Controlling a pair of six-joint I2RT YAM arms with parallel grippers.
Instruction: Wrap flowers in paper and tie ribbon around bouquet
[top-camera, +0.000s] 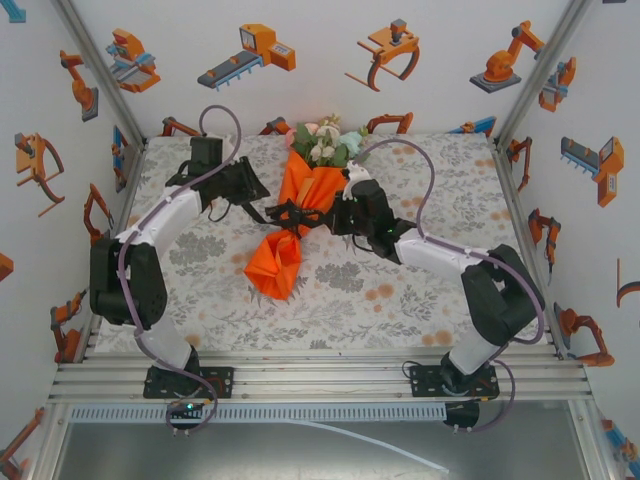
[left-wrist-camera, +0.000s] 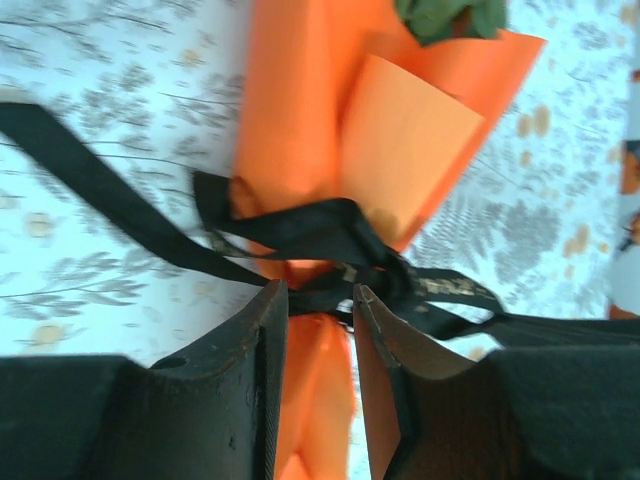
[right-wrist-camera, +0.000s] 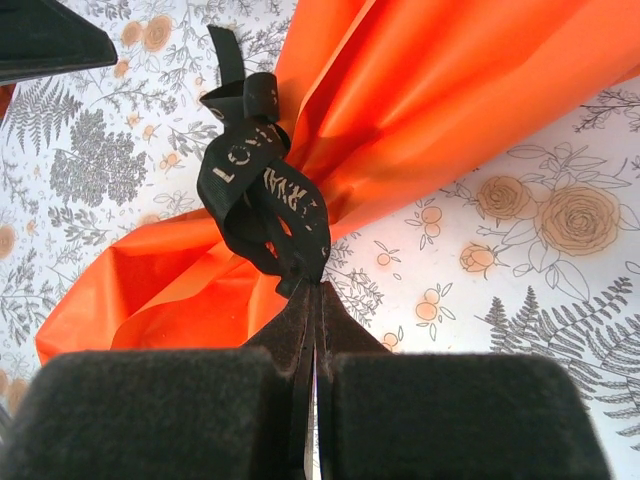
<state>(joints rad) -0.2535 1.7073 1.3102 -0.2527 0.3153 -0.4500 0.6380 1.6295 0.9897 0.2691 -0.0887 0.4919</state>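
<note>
A grey floral cover (top-camera: 210, 290) spans the table, with robot-printed walls (top-camera: 320, 95) around it.

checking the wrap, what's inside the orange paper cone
Pink, white and pale green flowers with leaves poke out of the far open end of the paper. Their stems are covered by the paper and cannot be seen. The black ribbon is knotted around the outside.

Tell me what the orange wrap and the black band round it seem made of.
The bright orange sheet looks like smooth matte paper: crisp folds, flat edges. The narrow black ribbon seems soft woven fabric, knotted limply, with pale printed lettering.
</note>
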